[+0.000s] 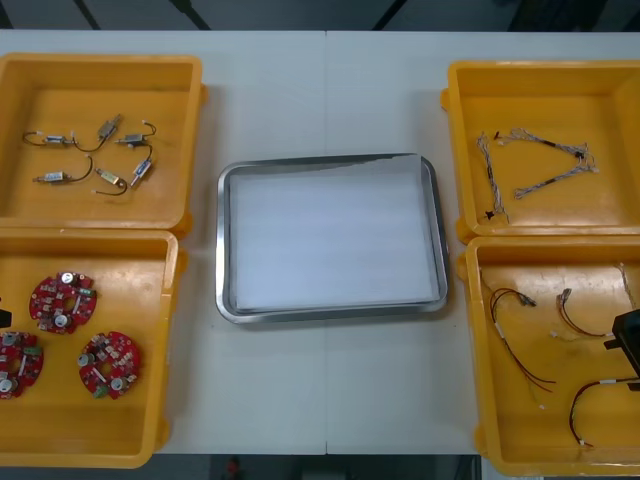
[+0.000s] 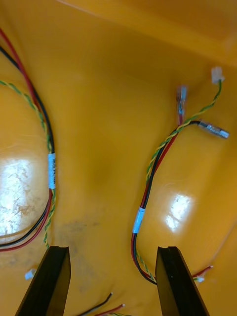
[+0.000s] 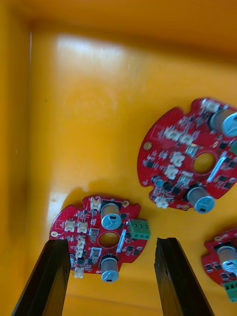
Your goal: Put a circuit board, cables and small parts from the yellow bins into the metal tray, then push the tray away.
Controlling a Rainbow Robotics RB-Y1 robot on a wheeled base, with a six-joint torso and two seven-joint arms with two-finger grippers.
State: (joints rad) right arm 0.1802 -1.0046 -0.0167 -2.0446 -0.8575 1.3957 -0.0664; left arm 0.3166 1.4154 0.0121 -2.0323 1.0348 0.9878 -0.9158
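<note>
Left hand [image 3: 111, 242] spread above a circuit board [image 3: 86, 229], counter's near-left corner; right hand [image 2: 111, 249] spread above cables [image 2: 150, 177], near-right corner.

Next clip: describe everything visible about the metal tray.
The metal tray is a rounded-corner rectangle with a raised, shiny grey rim and a flat white inside. It lies flat on the light table, centred between the yellow bins, close to them on both sides. Nothing lies in it.

One board [image 3: 219, 264] is cut off by the left wrist view's edge. A cable [image 2: 51, 170] runs out of the right wrist view. The small parts [image 1: 141, 166] seem too small to make out.
</note>
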